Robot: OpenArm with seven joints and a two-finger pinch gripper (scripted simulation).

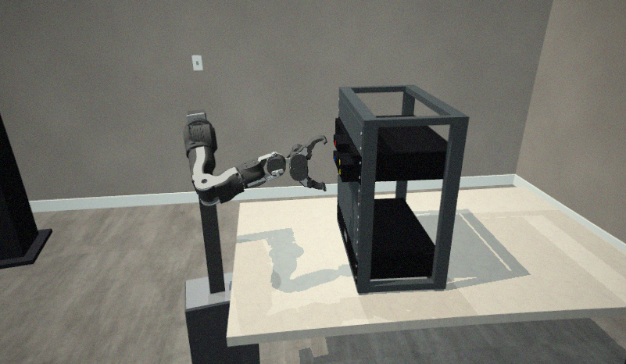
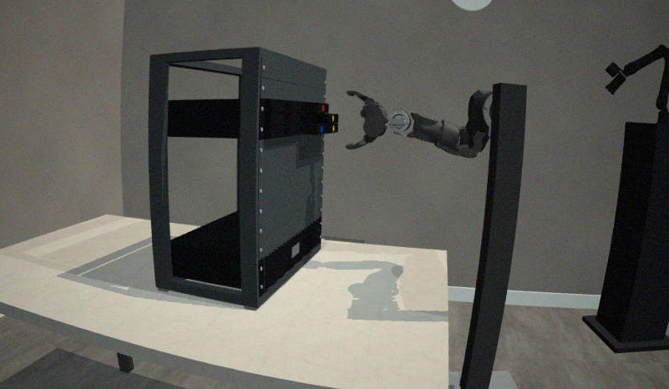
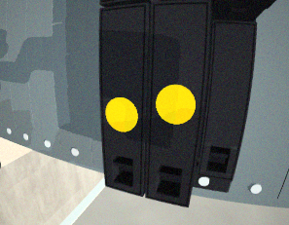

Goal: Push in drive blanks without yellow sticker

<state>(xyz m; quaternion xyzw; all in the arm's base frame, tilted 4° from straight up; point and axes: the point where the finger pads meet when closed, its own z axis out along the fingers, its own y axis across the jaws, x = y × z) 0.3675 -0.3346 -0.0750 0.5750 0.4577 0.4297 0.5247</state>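
The dark rack (image 1: 396, 190) stands on the table, with the storage chassis (image 2: 293, 118) high in its front. Four blanks stand out of the chassis front. One carries a red sticker (image 2: 323, 108), one a blue sticker (image 2: 321, 128), and two carry yellow stickers (image 2: 332, 117) (image 2: 333, 128). My gripper (image 2: 349, 118) is open and empty, a short way in front of the chassis and touching nothing; it also shows in the top view (image 1: 324, 163). The wrist view shows the two yellow-sticker blanks side by side (image 3: 121, 113) (image 3: 175, 104). My fingers are out of the wrist view.
A second black unit (image 2: 288, 255) sits at the bottom of the rack. The arm's post (image 2: 491, 231) stands at the table's edge. A dark stand with a camera arm (image 2: 641, 217) stands on the floor to the side.
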